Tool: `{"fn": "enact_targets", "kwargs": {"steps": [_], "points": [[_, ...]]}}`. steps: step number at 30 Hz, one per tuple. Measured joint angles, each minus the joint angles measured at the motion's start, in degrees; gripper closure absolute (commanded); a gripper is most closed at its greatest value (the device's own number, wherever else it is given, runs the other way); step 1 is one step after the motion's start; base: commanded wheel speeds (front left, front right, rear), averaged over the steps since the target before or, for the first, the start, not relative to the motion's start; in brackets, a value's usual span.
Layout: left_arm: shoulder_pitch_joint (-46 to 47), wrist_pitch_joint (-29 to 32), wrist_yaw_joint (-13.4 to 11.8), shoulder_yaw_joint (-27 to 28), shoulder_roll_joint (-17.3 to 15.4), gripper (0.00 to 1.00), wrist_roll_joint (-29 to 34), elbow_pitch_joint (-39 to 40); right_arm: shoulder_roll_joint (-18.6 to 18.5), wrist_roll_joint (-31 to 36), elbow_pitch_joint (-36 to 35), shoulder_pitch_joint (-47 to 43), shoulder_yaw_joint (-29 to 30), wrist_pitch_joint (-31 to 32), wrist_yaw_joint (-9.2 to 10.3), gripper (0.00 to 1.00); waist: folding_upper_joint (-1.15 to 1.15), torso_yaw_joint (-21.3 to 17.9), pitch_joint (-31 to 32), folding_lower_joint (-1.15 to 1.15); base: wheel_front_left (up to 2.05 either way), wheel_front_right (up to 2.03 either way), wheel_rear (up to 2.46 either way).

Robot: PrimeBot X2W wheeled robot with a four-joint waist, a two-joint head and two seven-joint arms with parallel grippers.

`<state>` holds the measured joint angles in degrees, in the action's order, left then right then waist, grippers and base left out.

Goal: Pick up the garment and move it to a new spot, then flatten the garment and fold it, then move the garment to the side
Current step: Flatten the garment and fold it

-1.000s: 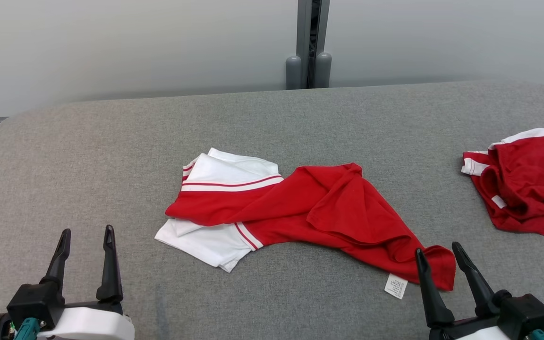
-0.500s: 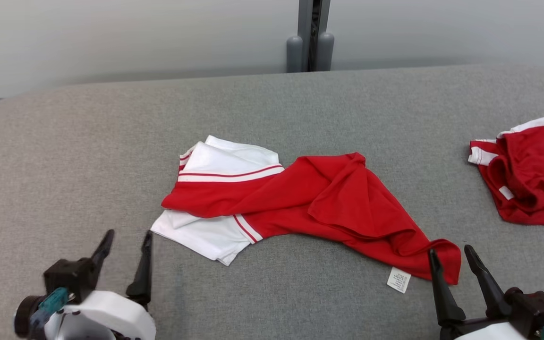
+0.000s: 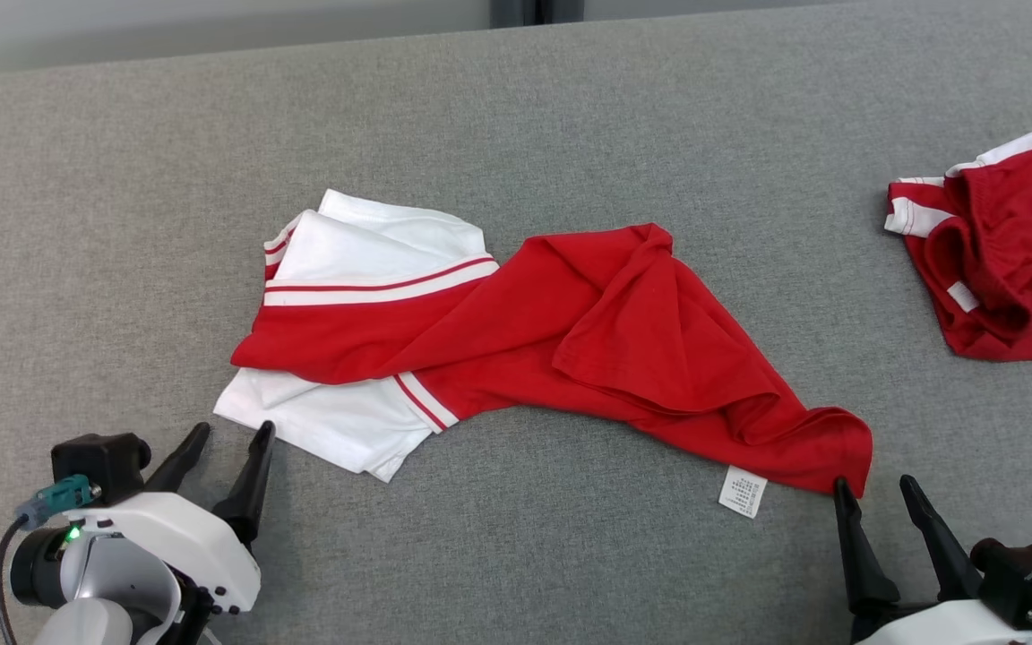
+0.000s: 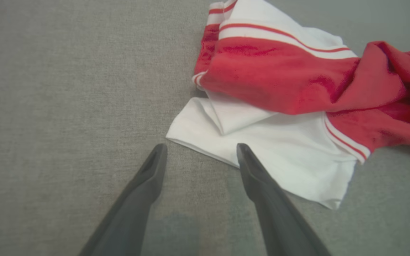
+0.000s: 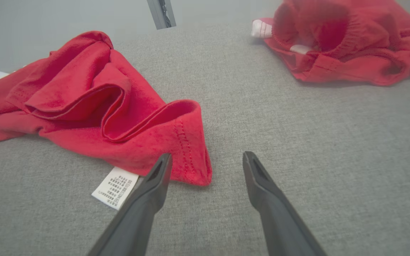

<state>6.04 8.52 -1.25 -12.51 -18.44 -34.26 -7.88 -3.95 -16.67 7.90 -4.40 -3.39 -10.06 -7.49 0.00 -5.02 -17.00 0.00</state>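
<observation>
Red and white, the garment [image 3: 570, 358] lies crumpled in the middle of the grey table [image 3: 570, 116], reaching from a white part on the robot's left to a red part on its right. The left gripper [image 3: 235, 428] has its jaws wide and holds nothing. Its tips are at the white corner [image 4: 205, 135], and one finger reaches the cloth edge, but whether it touches I cannot tell. The right gripper [image 3: 873, 484] is also wide and empty, with its tips just beside the red corner [image 5: 190, 160], near the label [image 3: 743, 491]. A second garment [image 3: 1009, 269] lies well apart at the far right.

I judge that the first step is in hand, the pick-up, with nothing lifted yet. The next move asks each gripper to go down onto its corner and close on the cloth there, not on the table cover. Both should close together, so that the garment rises evenly.
</observation>
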Motion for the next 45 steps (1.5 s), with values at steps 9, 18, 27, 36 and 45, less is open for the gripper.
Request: {"fn": "enact_targets", "kwargs": {"steps": [9, 18, 27, 36, 45], "points": [[3.89, 1.46, 2.2, 0.78, -0.99, 0.0, -2.36, -2.74, -0.03, -0.73, 2.66, 3.04, -1.03, -0.07, 0.0, 0.0, 0.0, -0.08, -2.86, 0.0, 0.0, 0.0, 0.0], [5.93, 1.21, 3.78, 0.51, -1.23, 1.0, -3.49, -4.32, -0.47, -2.15, 5.0, 6.0, -3.03, 0.11, 0.0, 1.0, 0.0, -0.11, -4.3, 0.0, 0.0, 0.0, 0.0], [4.49, -1.05, 4.46, 0.6, -0.48, 1.0, -4.47, -2.21, -1.49, -7.82, 2.19, 4.27, -3.98, 0.31, 0.0, 1.0, 0.0, 0.33, -3.02, 0.0, 0.0, 0.0, 0.0], [2.54, -3.26, 2.92, 3.65, -2.08, 1.0, -4.78, 8.98, -4.48, -20.26, -9.68, 2.14, -5.58, 3.99, 0.0, 1.0, 0.0, 0.79, -0.8, 0.0, 0.0, 0.0, 0.0], [6.86, -3.1, -0.16, 8.33, -6.15, 1.0, -2.93, 22.94, -6.97, -35.55, -22.84, 9.18, -2.48, 5.57, 0.01, 1.0, 0.0, 1.33, 2.49, 0.0, 0.0, 0.0, 0.0]]}}
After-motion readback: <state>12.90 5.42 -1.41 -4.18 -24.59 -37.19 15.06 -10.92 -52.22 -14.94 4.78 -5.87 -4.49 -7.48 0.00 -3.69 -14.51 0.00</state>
